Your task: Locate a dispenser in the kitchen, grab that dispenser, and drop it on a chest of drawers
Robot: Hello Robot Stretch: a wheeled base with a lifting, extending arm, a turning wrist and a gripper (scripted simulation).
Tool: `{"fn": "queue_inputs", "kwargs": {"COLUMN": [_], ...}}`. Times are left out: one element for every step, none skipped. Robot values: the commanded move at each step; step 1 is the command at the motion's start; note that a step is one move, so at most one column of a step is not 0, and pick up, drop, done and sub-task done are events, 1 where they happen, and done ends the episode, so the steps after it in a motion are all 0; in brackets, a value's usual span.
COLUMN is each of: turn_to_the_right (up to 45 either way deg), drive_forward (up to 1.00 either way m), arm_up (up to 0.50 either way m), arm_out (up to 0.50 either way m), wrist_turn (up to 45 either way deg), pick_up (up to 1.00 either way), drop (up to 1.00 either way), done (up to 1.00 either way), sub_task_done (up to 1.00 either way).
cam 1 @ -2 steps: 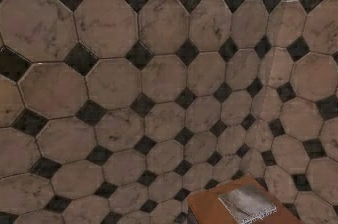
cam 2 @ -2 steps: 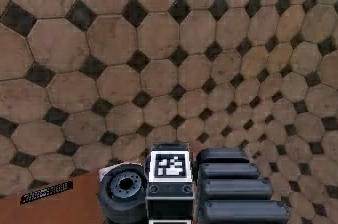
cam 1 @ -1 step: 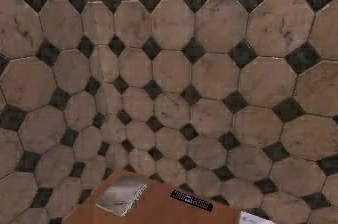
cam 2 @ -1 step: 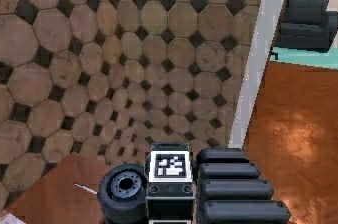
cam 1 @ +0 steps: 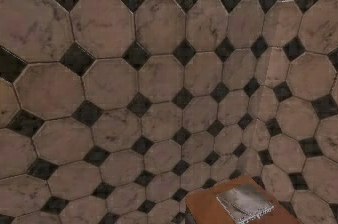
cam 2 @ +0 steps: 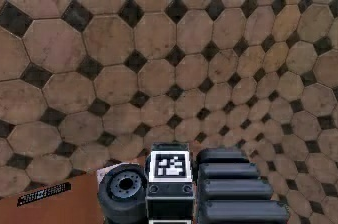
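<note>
Octagon tiling (cam 1: 127, 100) ahead. Book (cam 1: 249, 203) on brown tabletop (cam 1: 202, 212), 5 o'clock. Arm (cam 2: 232, 190) tucked, likely for driving; gripper (cam 2: 127, 192) load: cannot tell.

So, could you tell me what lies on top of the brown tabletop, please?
A flat grey book or magazine lies on the tabletop; the part beneath it is covered.

wall (cam 1: 127, 90) tiled in mottled pinkish-brown octagons with small black squares between, reddish-brown wooden top (cam 1: 209, 212), grey and white flat thing (cam 1: 249, 203), black arm (cam 2: 232, 185), white square (cam 2: 170, 165) with black marks
</note>
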Motion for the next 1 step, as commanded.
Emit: {"fn": "queue_inputs", "kwargs": {"turn_to_the_right": [0.0], "drive_forward": [0.0], "arm_up": [0.0], "arm_out": [0.26], "wrist_turn": [0.0], "pick_up": [0.0], "drop": [0.0], "done": [0.0], "sub_task_done": [0.0]}}
